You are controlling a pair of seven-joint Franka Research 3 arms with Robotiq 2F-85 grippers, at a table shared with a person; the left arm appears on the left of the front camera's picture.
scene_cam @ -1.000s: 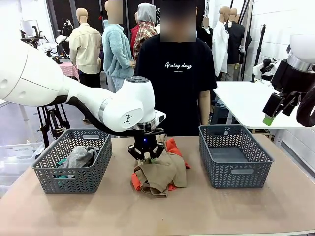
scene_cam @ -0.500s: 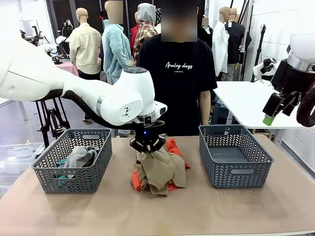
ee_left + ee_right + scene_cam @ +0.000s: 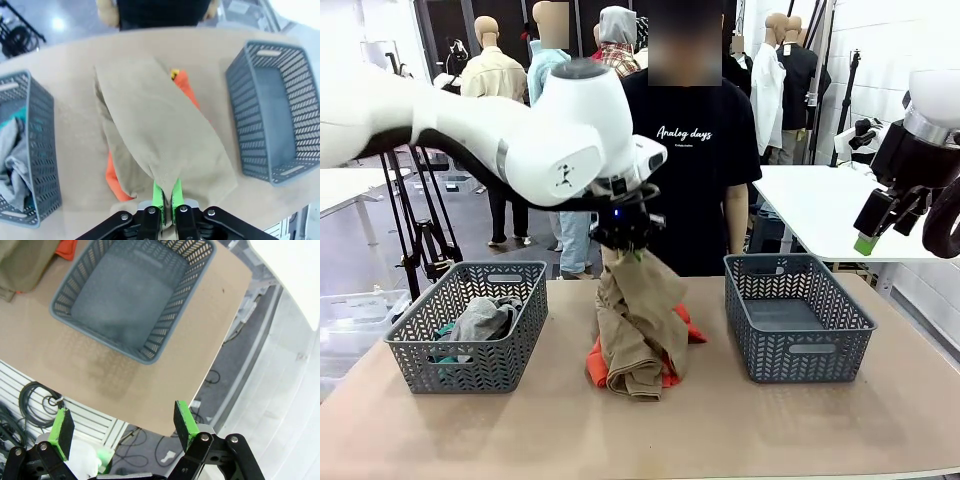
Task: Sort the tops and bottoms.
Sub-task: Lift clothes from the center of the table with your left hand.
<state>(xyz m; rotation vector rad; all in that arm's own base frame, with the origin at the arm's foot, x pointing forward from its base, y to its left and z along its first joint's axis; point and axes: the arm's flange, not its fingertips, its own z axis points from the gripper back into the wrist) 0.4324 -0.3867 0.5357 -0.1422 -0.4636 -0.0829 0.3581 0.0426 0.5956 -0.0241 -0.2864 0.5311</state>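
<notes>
Left end effector (image 3: 631,245) (image 3: 166,192): I am clamping it shut on the top edge of the khaki garment (image 3: 640,310) at centre frame. The cloth is hanging down, its lower end resting on the orange garment (image 3: 597,368) on the worktop (image 3: 770,430). The grey garment (image 3: 480,318) and teal garment (image 3: 444,332) are lying in the left basket (image 3: 420,345). Right end effector (image 3: 868,235) (image 3: 122,422): I am holding it at upper right, jaws spread wide, gripping nothing, higher than the right basket (image 3: 800,360).

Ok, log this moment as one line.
left tool: shut on tan garment, bottom resting on orange garment | orange garment: on table | right tool: open, empty
</notes>
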